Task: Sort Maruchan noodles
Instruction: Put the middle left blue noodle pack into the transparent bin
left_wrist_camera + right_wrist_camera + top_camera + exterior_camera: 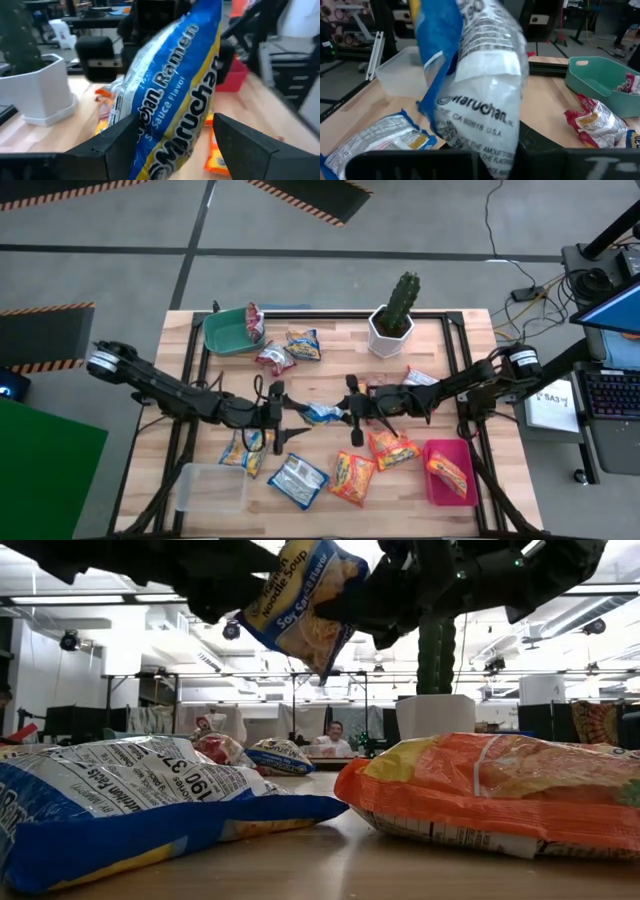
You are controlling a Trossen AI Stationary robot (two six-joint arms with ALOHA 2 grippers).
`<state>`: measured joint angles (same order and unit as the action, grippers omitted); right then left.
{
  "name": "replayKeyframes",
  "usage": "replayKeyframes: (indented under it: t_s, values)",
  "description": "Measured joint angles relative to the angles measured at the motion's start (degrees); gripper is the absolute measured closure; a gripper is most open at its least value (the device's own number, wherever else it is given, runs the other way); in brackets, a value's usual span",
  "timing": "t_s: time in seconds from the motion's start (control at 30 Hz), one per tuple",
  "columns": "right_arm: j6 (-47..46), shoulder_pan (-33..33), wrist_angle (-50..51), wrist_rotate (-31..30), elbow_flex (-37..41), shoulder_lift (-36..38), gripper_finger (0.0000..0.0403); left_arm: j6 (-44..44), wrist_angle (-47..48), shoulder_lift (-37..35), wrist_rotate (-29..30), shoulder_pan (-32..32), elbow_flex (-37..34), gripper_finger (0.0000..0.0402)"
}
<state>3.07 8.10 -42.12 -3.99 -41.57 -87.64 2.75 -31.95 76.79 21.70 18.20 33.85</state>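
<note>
**Blue-yellow packet held between two arms at mid-surface**

High view: left gripper (290, 412) and right gripper (345, 412) facing each other at the middle of the wooden surface (470, 345), blue-yellow Maruchan packet (322, 413) between them. Green tray (222, 335) at the far left corner with a red-silver packet (254, 322) in it; pink tray (436, 485) at the near right corner holding an orange packet (447, 472); clear tray (210, 488) at the near left corner. Cactus in a white pot (393, 320) near the far edge.

Low view: same packet (305, 602) hanging above the surface, another blue-yellow packet (140, 805) and an orange one (500, 790) lying close to the near edge.

Left wrist view: left fingers (250, 145) spread apart either side of the packet (175, 95), released, not pinching it.

Right wrist view: right fingers (540, 145) clenched on the packet's (480, 95) lower end, gripping it.
</note>
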Motion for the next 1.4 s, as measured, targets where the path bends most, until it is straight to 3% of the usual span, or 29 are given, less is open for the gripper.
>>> replayKeyframes:
  t_s: [0.23,0.43,0.97,1.13,1.4]
  values:
    - [0.6,-0.1,-0.1,0.7,-0.2,-0.6,0.0376,-0.6,-0.3,2.6,4.3,0.0,1.8,0.0161]
    - [0.8,-0.1,-0.2,1.1,-0.2,-0.5,0.0376,-0.8,-0.2,2.5,4.3,0.0,1.7,0.0173]
    - [2.2,0.0,0.0,1.0,-0.3,-0.5,0.0370,0.1,-0.1,2.7,4.3,0.0,1.7,0.0323]
    - [2.5,0.0,-0.2,1.0,-0.3,-0.5,0.0339,0.1,-0.2,2.7,4.3,0.0,1.7,0.0344]
    - [0.2,0.0,0.2,1.0,-0.4,0.2,0.0247,0.3,0.9,2.0,4.2,1.0,1.7,0.0364]
